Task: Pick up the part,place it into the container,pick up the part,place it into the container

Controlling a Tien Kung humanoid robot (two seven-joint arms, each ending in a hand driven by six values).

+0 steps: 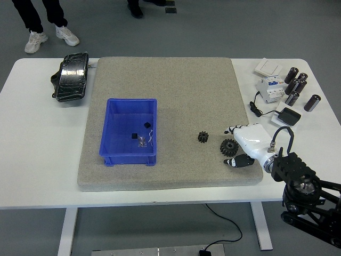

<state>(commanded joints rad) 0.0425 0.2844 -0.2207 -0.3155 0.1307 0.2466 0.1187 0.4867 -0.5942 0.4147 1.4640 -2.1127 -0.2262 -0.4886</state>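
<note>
Two black gears lie on the grey mat point(170, 96): a small gear point(202, 137) near the middle and a larger gear point(228, 145) to its right. My right hand point(233, 147), white with dark fingertips, reaches in from the lower right. Its fingers point(232, 129) sit just behind the larger gear and its thumb point(238, 161) just in front, spread and not closed on it. The blue container point(110, 133) stands on the mat's left half with a few small dark and clear bits inside. My left hand is out of view.
A black curved object point(70, 76) lies at the table's back left. At the back right are several black cylinders point(296, 85), a white breaker point(269, 87), a white switch plate point(266, 66) and a black adapter point(287, 116) with its cable. People's feet show on the floor beyond the table.
</note>
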